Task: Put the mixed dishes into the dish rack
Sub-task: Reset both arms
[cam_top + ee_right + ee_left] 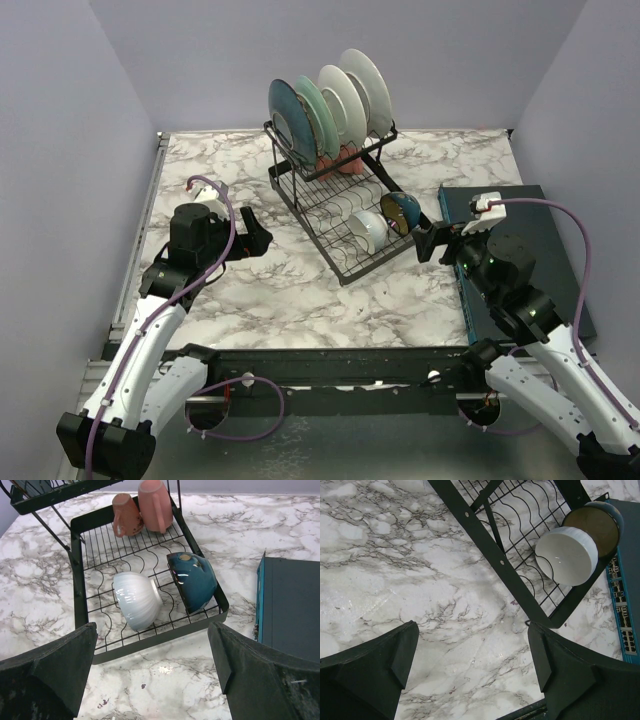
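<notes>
The black wire dish rack [300,205] stands at the table's centre back. Several plates [328,100] stand upright in its upper basket. Two pink mugs [142,507] sit upside down at the lower tray's far end. On their sides near the tray's front lie a white bowl [136,599] and a dark teal bowl [195,580] with a tan inside [592,525]. My left gripper [262,232] hangs open over bare marble left of the rack. My right gripper [425,243] is open just off the tray's front right corner. Nothing is between either pair of fingers.
A dark teal flat slab [520,250] lies at the right edge of the marble table [270,290], under my right arm. A metal rail [150,200] runs along the table's left side. Grey walls close in the back and sides.
</notes>
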Tool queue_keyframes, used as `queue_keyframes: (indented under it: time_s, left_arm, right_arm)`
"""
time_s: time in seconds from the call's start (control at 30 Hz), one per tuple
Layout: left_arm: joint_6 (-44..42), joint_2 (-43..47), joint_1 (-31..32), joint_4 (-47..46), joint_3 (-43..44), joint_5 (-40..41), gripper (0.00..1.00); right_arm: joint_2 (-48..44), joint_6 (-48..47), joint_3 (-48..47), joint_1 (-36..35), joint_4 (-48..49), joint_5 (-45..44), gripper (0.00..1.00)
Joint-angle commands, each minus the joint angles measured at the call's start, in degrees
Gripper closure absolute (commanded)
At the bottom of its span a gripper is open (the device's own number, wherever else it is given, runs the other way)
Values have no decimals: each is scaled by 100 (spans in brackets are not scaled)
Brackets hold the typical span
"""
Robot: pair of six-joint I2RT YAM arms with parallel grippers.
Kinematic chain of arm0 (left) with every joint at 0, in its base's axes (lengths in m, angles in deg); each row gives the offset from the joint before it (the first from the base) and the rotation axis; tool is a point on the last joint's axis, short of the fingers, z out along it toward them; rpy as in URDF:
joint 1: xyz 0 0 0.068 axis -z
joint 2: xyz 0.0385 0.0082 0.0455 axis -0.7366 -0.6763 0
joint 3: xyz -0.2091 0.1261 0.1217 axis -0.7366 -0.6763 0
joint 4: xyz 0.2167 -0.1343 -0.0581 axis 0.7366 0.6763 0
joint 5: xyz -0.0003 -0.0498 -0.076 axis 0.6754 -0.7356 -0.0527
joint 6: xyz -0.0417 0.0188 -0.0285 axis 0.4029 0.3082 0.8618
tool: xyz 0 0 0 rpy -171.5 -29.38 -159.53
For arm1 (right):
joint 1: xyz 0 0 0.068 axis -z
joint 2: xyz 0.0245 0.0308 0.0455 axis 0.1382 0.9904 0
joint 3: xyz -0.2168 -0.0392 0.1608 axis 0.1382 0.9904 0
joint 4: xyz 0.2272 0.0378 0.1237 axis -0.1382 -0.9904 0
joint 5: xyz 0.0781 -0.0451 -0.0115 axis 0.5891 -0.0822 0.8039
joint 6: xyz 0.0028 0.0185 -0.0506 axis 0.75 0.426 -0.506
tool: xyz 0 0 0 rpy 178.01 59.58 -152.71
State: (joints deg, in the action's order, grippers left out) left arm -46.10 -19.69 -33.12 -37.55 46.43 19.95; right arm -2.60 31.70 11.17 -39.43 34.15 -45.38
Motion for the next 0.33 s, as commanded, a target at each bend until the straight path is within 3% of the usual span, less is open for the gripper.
queue_keyframes:
  time_s: [0.0,0.3]
  left_arm:
    - [-72,69,-9,-132,-60,-15,1]
    - [-7,77,-24,-122,-33,108,1]
  right_arm:
    - [-5,41,67,2,18,-38,0]
    - [-53,42,71,2,18,-39,0]
